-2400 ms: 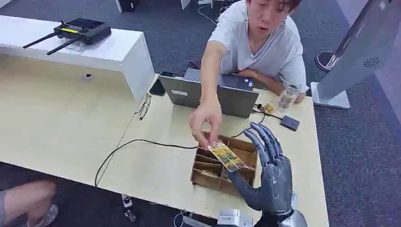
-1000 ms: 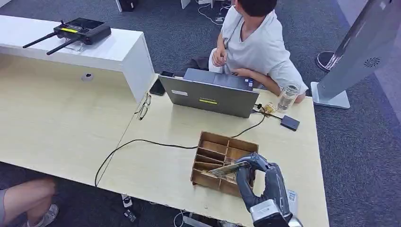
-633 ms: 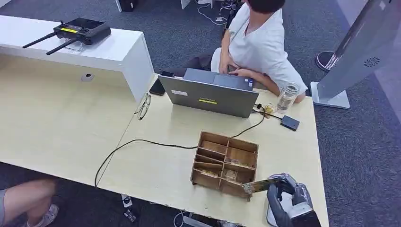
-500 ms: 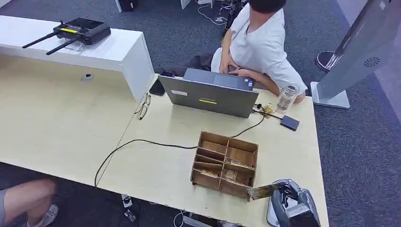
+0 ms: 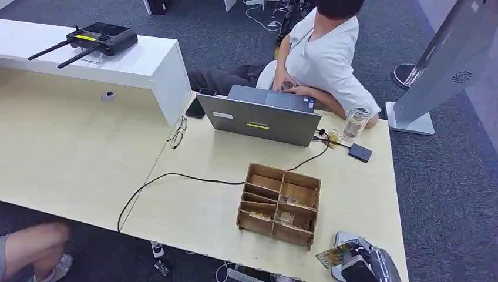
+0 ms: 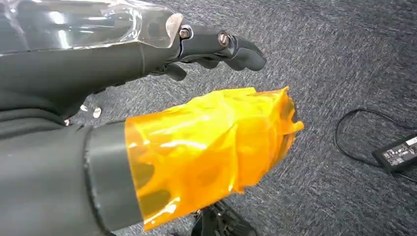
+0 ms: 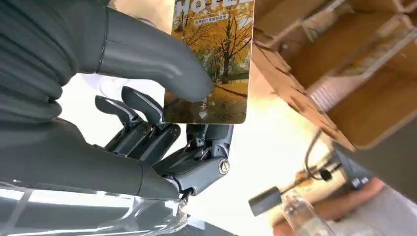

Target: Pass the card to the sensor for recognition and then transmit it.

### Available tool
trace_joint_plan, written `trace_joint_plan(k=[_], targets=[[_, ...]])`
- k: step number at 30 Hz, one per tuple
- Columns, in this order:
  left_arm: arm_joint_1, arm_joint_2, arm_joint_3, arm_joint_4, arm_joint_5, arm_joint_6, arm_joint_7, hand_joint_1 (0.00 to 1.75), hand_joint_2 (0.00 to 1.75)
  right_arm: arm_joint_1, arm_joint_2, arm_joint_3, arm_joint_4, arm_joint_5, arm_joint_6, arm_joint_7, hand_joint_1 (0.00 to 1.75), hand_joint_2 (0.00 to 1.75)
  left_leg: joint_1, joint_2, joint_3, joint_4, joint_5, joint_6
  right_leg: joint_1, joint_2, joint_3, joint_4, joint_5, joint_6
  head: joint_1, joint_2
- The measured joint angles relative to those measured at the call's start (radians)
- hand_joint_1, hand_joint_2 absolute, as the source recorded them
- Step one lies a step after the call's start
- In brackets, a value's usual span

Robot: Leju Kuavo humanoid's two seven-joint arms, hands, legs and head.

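A card (image 5: 333,256) printed with yellow autumn trees is pinched in my right hand (image 5: 369,265) at the near right corner of the table. In the right wrist view the thumb (image 7: 157,61) presses the card (image 7: 216,59) against the darker fingers (image 7: 147,115). In the head view the card sticks out toward the wooden box (image 5: 279,203). A pale grey rounded pad (image 5: 342,238), probably the sensor, lies on the table just under the hand. My left hand (image 6: 196,98) hangs over grey carpet with nothing in it, its thumb wrapped in orange film.
A person (image 5: 326,53) sits behind a grey laptop (image 5: 258,120) at the far table edge. A glass jar (image 5: 357,120), a small black box (image 5: 360,153) and a black cable (image 5: 176,176) lie on the table. A white kiosk stand (image 5: 446,64) rises at the right.
The person placed the card in my right hand and drew back. My hand closed on the card and carried it from over the box back to the near right table corner.
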Motion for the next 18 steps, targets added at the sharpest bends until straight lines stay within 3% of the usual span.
trace_joint_plan(k=[12,18], targets=[[0.0,0.0,0.0,0.0,-0.003,-0.012,0.018,0.0,0.0,-0.043,-0.003,0.059,0.048,0.187,0.002,0.141,1.75,1.75,0.0,0.0,0.0,0.0,0.0,0.0,0.0,0.0,0.0,0.0,0.0,0.0,0.0,0.0],[0.0,0.0,0.0,0.0,-0.004,-0.019,0.021,0.0,0.0,-0.061,0.012,0.073,0.069,0.216,-0.005,0.16,1.75,1.75,0.0,0.0,0.0,0.0,0.0,0.0,0.0,0.0,0.0,0.0,0.0,0.0,0.0,0.0]])
